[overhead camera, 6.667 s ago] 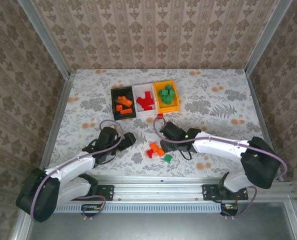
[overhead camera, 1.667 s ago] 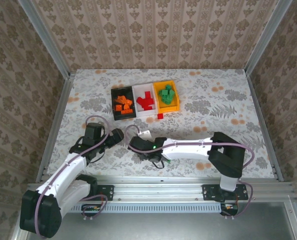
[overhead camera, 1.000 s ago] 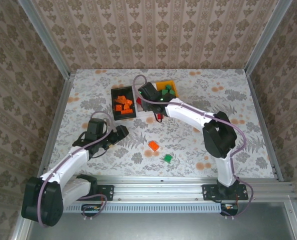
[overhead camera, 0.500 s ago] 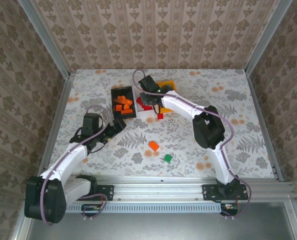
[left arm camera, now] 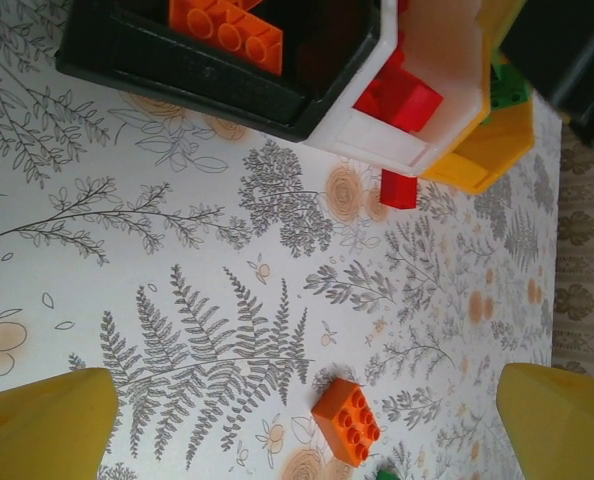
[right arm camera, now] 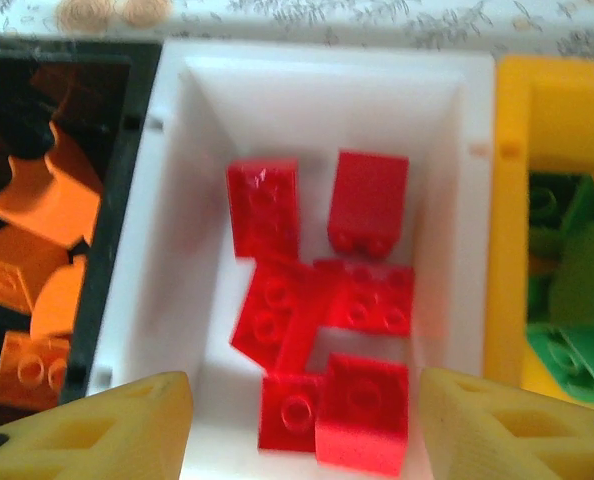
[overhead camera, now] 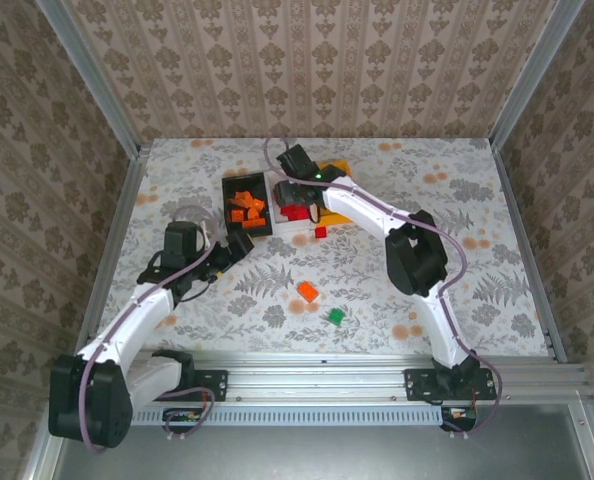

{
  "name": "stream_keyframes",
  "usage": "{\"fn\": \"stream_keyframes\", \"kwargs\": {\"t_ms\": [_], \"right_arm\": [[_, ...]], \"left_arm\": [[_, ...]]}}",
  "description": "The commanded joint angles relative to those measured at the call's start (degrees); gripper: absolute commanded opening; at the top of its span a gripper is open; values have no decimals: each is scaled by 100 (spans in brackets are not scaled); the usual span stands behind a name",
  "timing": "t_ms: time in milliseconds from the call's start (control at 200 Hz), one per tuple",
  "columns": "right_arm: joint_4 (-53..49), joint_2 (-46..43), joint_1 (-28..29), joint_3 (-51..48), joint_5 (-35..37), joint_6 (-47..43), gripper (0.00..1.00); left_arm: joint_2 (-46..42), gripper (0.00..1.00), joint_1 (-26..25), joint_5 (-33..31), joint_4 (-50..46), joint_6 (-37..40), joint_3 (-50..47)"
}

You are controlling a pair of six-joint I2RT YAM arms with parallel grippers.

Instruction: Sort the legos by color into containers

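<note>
Three containers stand in a row: a black bin point(overhead camera: 227, 205) of orange legos point(overhead camera: 247, 208), a white bin point(right arm camera: 177, 250) of several red legos point(right arm camera: 277, 300), and an orange-yellow bin point(right arm camera: 502, 250) of green legos point(right arm camera: 577, 290). My right gripper point(overhead camera: 299, 197) point(right arm camera: 307, 430) hangs open over the white bin; a blurred red lego point(right arm camera: 362, 415) lies between its fingers, touching neither. Near the black bin's front corner my left gripper point(overhead camera: 242, 243) point(left arm camera: 302, 430) is open and empty. On the table lie an orange lego point(left arm camera: 346, 421) point(overhead camera: 306, 291), a green lego point(overhead camera: 334, 316) and a red lego point(left arm camera: 398, 188) point(overhead camera: 320, 232).
The right arm point(overhead camera: 367, 210) arches across the table from the near right to the bins, covering part of the white bin point(overhead camera: 295, 228) and the orange-yellow bin point(overhead camera: 339, 166). Metal frame rails point(overhead camera: 117, 240) and patterned walls bound the table.
My right arm swung from the loose pile at the table's front to above the white bin; the pile's red lego is gone from there. My left gripper edged toward the black bin.
</note>
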Motion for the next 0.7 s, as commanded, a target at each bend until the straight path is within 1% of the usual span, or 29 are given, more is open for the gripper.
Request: {"fn": "stream_keyframes", "kwargs": {"t_ms": [0, 85, 140, 260, 365, 430, 575, 695], "right_arm": [[469, -1171, -4, -1082, 222, 255, 62], [734, -1837, -4, -2215, 393, 533, 59], [909, -2148, -4, -2846, 376, 664, 58], [865, -2222, -4, -3431, 285, 708, 60], [919, -1988, 4, -3532, -21, 718, 65], [933, -1765, 18, -3495, -27, 752, 68], [994, -1287, 22, -3290, 119, 703, 68], [949, -950, 40, -3020, 403, 573, 67]], "left_arm": [[-246, 100, -108, 17, -50, 33, 31], [-290, 100, -286, -44, -7, 5, -79], [-270, 100, -425, -81, 59, -17, -152], [-46, 100, -732, -163, 251, -31, -236], [207, 100, -846, -169, 320, -45, -180], [249, 100, -864, -199, 327, -56, -157], [74, 100, -870, -319, 251, -54, -201], [-56, 100, -854, -396, 61, 38, -203]]}}
